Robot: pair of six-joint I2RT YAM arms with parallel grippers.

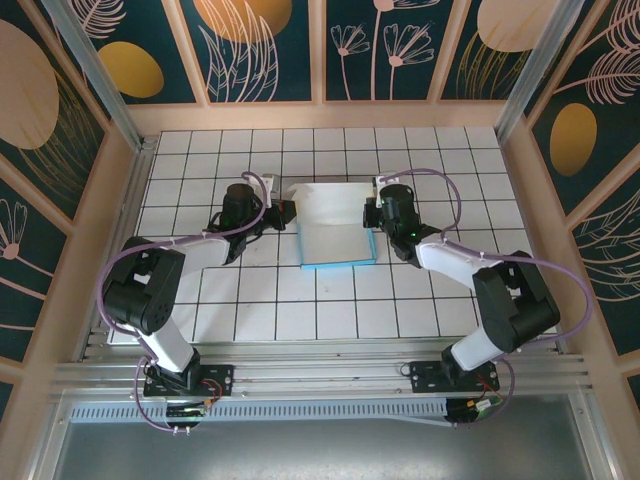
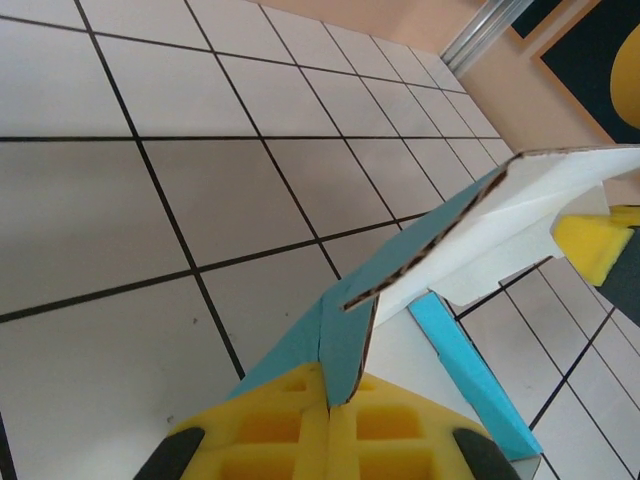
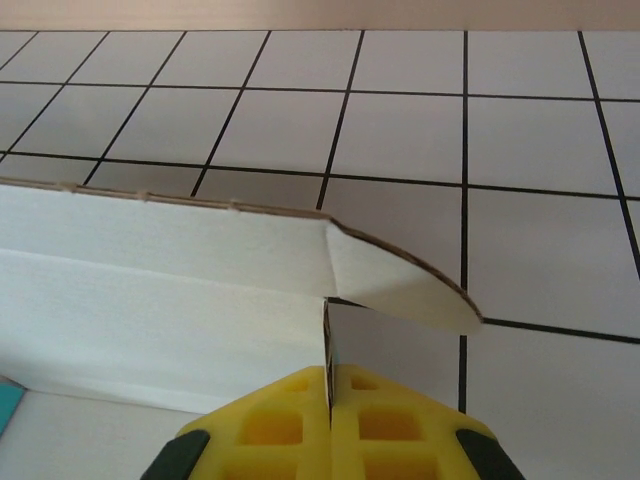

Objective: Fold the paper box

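The paper box point(image 1: 335, 235) lies on the far middle part of the tiled table point(image 1: 250, 305). Its pale whitish side is up, and a turquoise strip shows along its near edge and its right edge. The far panel of the box is lifted from the tiles like a low wall.

Around the box there is free tiled room. Several rows of tiles lie between it and the metal rail point(image 1: 320, 372) at the near side, and open tiles reach left and right up to the wooden walls point(image 1: 122, 190), which close the table on 3 sides. Toward the far wall the room is smaller.

The left gripper point(image 1: 284, 211) is at the far left corner of the box and the right gripper point(image 1: 372, 213) is at the far right corner. In the left wrist view the 2 yellow pads point(image 2: 285, 430) are pressed together on a turquoise flap that stands upright between them. From there the lifted panel runs away above the tiles. In the right wrist view the right gripper is clamped in the same way on a thin upright cardboard edge. Beside it a rounded pale flap point(image 3: 400, 285) leans out over the tiles.

The left arm point(image 1: 150, 285) has its elbow bent outward to the left and its forearm reaches to the far right. The right arm point(image 1: 505, 300) mirrors this. Both wrists are raised above the table.
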